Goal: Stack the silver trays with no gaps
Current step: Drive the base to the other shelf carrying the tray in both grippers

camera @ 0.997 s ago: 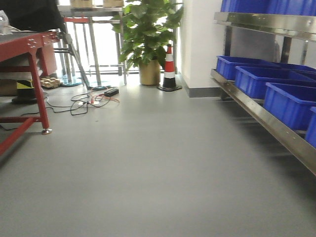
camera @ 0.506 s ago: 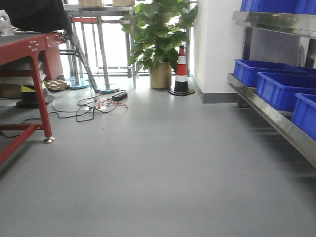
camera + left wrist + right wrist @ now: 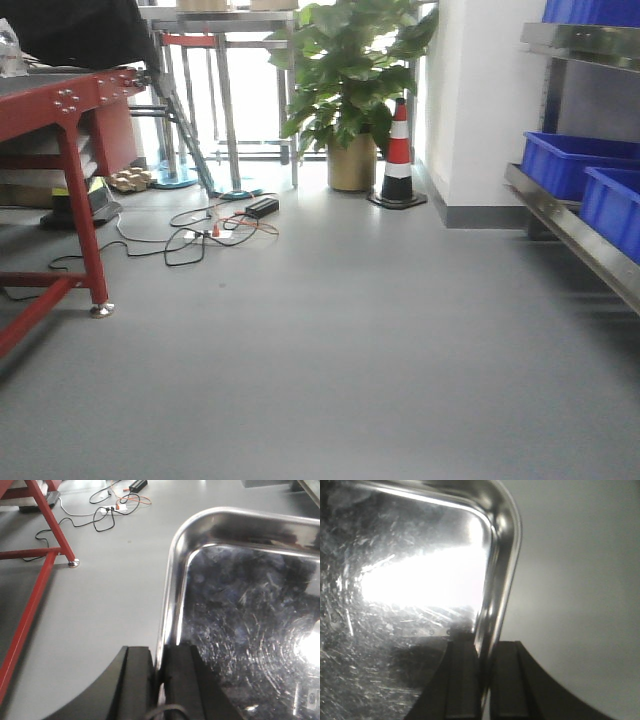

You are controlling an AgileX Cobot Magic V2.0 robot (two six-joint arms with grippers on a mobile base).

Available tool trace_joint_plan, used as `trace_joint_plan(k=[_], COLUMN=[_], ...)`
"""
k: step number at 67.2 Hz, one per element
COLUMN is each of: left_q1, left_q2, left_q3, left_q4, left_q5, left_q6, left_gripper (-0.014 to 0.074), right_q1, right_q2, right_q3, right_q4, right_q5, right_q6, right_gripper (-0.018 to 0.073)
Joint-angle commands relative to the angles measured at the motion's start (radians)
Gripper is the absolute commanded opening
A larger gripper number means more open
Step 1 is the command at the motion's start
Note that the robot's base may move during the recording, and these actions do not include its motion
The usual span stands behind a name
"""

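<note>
Between left fingers (image 3: 137,680) and right fingers (image 3: 462,680) alike, a silver tray (image 3: 250,630) rim sits clamped.

open floor (image 3: 330,360) between red table (image 3: 62,104) and bin shelf (image 3: 572,228).

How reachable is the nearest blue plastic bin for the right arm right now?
Probably not reachable. The right jaws are shut on the rim of the shiny rectangular steel tray, so they are occupied, and the blue plastic bin sits on the steel shelf off to the side.
</note>
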Motion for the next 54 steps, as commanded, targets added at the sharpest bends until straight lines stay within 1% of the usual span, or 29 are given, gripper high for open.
trace_joint_plan(k=[1,54], left_q1=[-0.004,-0.004], left_q2=[-0.003,-0.001], left_q3=[-0.002,-0.002], left_q4=[0.050,0.050], left_q5=[-0.028,-0.035], left_q6=[-0.008,-0.008], left_gripper=[-0.0017,-0.0017], right_q1=[0.009,0.009], right_q2=[-0.002,-0.002], right_q3=[-0.009,-0.009], right_q4=[0.001,0.001], right_q5=[-0.036,-0.036], right_q6=[-0.018,-0.018], right_gripper=[-0.0015,-0.0015])
